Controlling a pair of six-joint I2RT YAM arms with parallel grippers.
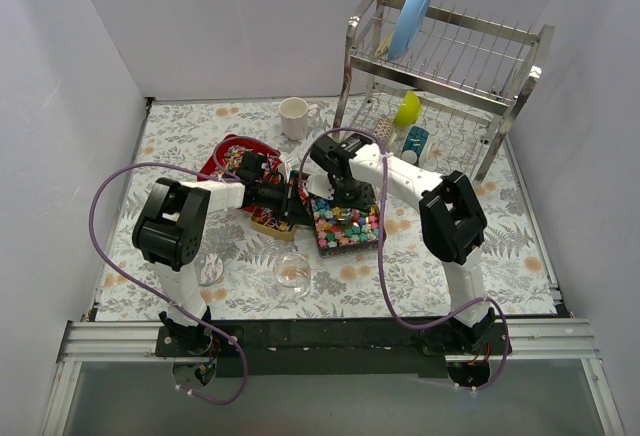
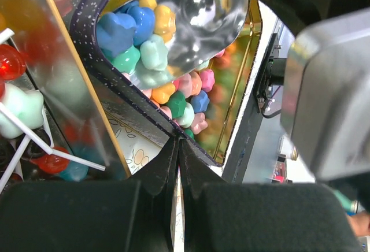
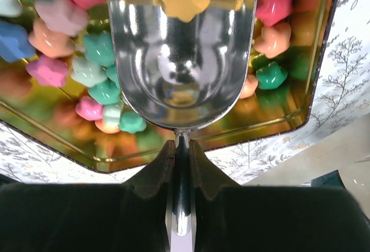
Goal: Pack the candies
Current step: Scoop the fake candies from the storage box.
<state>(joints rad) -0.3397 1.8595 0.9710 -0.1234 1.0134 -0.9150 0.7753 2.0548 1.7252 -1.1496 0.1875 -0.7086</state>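
Pastel star-shaped candies [image 3: 92, 49] fill a dark tin with a gold inside [image 3: 277, 126], seen in the top view [image 1: 322, 246] at the table's middle. My right gripper [image 3: 181, 145] is shut on the handle of a shiny metal scoop [image 3: 182, 61]. The scoop's bowl is down among the candies, with an orange star at its front lip. My left gripper [image 2: 178, 143] is shut on the corner rim of the tin [image 2: 115, 99], with candies [image 2: 150, 49] and the scoop [image 2: 202, 15] just beyond it. In the top view, the left gripper [image 1: 290, 199] and right gripper [image 1: 335, 199] meet over the tin.
A second gold tray [image 1: 268, 221] holding red lollipops [image 2: 11, 61] lies left of the tin. A red bowl [image 1: 235, 148] and a white mug [image 1: 293, 117] are behind. A dish rack [image 1: 440, 76] with a blue plate [image 1: 412, 14] stands back right. A glass bowl [image 1: 292, 274] sits near the front.
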